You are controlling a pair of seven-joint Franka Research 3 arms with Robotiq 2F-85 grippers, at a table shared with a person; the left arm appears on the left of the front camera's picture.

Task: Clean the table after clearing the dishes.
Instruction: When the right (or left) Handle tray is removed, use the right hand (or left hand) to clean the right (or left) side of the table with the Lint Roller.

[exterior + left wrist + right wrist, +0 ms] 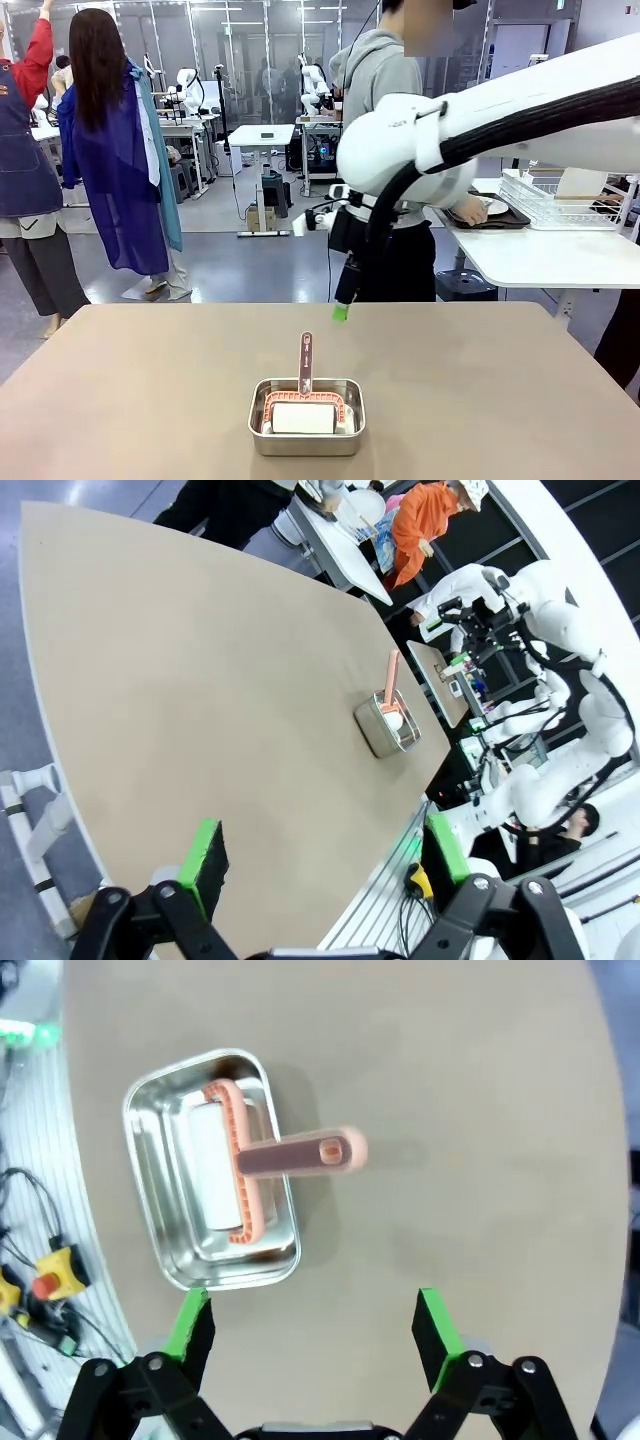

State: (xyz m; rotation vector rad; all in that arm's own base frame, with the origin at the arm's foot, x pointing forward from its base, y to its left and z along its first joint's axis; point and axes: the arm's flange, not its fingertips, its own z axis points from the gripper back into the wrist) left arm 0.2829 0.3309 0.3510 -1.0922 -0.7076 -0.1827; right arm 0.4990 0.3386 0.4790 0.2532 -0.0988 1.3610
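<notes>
Metal tin (306, 444) with the roller (303, 416) at the desk's (140, 400) 6 o'clock edge, the right pincer (312, 1312) poised over it.

The roller lies in the tin with its pink handle sticking up toward 12 o'clock, an easy stem to grab. The right pincer hangs just above it, spread wide and holding nothing, probably lined up to take that handle. The left pincer (325, 852) is just as wide and empty, held over the desk's edge, well apart from the tin, seemingly out of the way. The dishes (490, 207) sit off at 2 o'clock on the white side table (530, 258) under a person's hand (468, 212), leaving the brown top bare for rolling.
</notes>
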